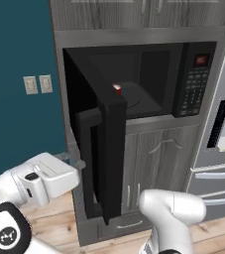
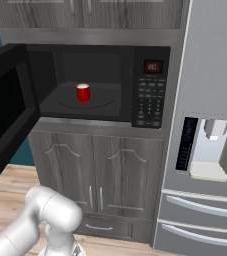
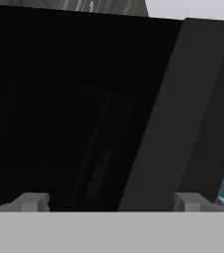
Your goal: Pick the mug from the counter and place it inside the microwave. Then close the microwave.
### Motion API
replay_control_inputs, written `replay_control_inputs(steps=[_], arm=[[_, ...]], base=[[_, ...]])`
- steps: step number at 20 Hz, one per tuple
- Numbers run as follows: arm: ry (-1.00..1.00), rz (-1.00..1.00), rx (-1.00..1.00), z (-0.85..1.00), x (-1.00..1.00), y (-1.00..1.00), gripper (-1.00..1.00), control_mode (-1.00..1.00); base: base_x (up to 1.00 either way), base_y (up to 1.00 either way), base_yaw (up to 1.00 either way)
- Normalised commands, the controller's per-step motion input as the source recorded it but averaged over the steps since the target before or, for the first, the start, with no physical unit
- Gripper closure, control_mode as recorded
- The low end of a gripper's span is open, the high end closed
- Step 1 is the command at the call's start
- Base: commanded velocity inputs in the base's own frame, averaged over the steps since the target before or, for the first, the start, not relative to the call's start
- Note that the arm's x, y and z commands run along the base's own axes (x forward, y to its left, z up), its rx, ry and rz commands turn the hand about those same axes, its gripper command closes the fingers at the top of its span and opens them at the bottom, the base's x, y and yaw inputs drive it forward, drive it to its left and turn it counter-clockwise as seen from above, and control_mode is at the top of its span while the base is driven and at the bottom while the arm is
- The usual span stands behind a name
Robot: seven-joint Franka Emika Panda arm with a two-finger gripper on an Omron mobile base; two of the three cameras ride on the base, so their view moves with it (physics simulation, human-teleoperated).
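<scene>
1. Blue wall [image 1: 15, 109] far left w/ two pale outlet plates [image 1: 37, 84], side by side, left of the cabinet column.
2. White arm [image 1: 39, 181] low left in the left base view, reaching toward the outer face of the door; in the right base view its elbow [image 2: 52, 212] sits at bottom left, in front of the lower cabinets.
3. Gripper [image 3: 111, 201]: jaws spread wide, nothing between them. In the hand view the two grey tips sit far apart at the bottom, w/ the dark door panel close ahead. Can't tell if they touch it.
4. Microwave door [image 1: 106, 154] swung open to the left, hinged on the left side; seen edge-on in the left base view, where it hides part of the cavity. In the right base view it stands out at far left [image 2: 5, 115], dark glass facing in.
5. Microwave [image 2: 150, 52]: black box built into grey wood cabinets, cavity open.
6. Mug [image 2: 83, 93]: red w/ white rim, upright on the round turntable [image 2: 102, 102], a bit left of cavity centre, back from the front lip. From the left base view just a bit of it [image 1: 117, 89] shows past the door edge.
7. Keypad [image 2: 151, 100] on the right of the microwave front, small red display [image 2: 152, 66] above it.
8. Lower cabinet doors [image 2: 97, 170] under the microwave, w/ silver handles; wood floor [image 1: 49, 218] below.
9. Steel fridge [image 2: 210, 100] far right, touching the cabinet column, dispenser recess [image 2: 210, 150] mid-height, drawers beneath.
</scene>
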Motion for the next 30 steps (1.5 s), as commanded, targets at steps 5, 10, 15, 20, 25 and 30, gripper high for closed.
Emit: replay_control_inputs(steps=[5,10,15,20,25,30], arm=[[0.00,0.00,0.00,0.02,0.00,-0.43,-1.00,-1.00],[0.00,0.00,0.00,0.03,0.08,-0.47,-1.00,-1.00],[0.00,0.00,0.00,0.04,0.21,-0.56,-1.00,-1.00],[0.00,0.00,0.00,0.02,0.18,-0.63,-1.00,-1.00],[0.00,0.00,0.00,0.03,0.16,-0.65,-1.00,-1.00],[0.01,0.00,0.00,0.04,0.20,-0.64,-1.00,-1.00]], base=[[0.00,0.00,0.00],[0.00,0.00,0.00],[0.00,0.00,0.00],[0.00,0.00,0.00],[0.00,0.00,0.00],[0.00,0.00,0.00]])
